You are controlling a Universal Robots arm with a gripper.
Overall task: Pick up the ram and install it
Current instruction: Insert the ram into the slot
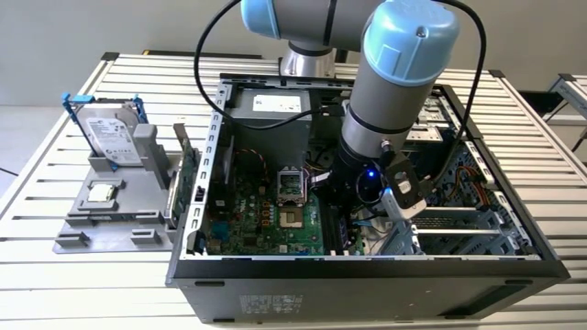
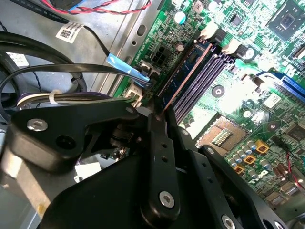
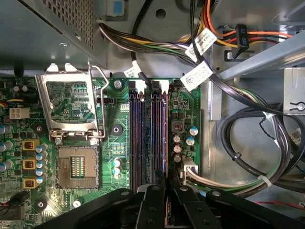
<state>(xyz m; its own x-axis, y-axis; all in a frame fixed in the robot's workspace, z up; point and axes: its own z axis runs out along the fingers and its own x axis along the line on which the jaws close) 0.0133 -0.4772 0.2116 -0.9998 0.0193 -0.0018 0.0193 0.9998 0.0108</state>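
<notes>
Ram point(image 2: 183, 78) is held edge-on, clenched between the gripper point(image 3: 167, 188) fingers, over the memory slots point(image 3: 147, 138); insertion is judged underway, and downward seating pressure is called for.

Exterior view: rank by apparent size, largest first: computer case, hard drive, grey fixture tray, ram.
1. computer case
2. grey fixture tray
3. hard drive
4. ram, a thin edge-on strip under the gripper, mostly hidden, so its rank is unsure.
</notes>
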